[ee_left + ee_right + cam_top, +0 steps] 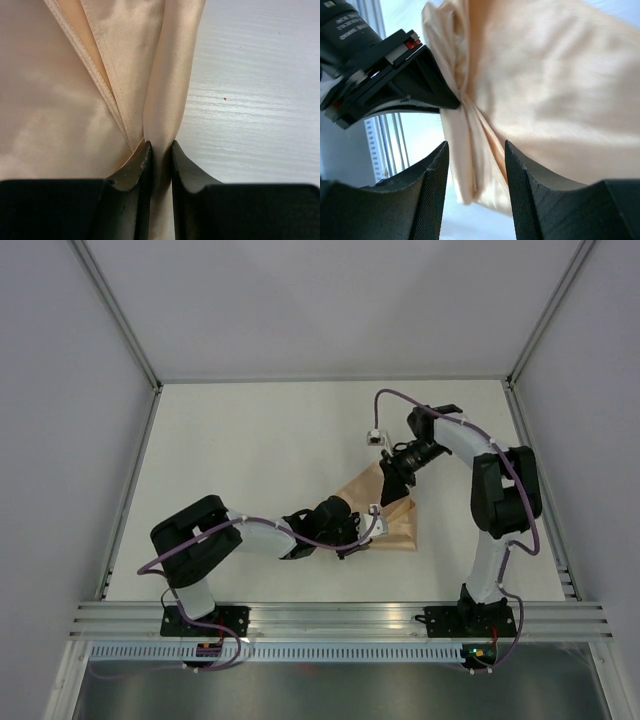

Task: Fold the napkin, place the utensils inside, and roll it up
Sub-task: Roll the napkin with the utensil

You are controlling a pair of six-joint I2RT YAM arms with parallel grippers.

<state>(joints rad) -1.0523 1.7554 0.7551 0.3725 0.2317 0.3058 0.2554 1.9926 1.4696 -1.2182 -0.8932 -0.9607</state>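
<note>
Pinching ridge of peach napkin (398, 528), lying just off table (250, 440) centre toward 4 o'clock, in narrowly closed left gripper (160, 150), w/ right gripper (475, 165) half open above napkin, clear of same fold, unclamped; prob risking fold slumping, given single-point hold.

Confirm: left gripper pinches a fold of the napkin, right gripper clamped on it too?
Not quite. The right gripper is open: the right wrist view shows its jaws apart, with nothing between them. The left gripper does pinch a fold, as stated.
</note>
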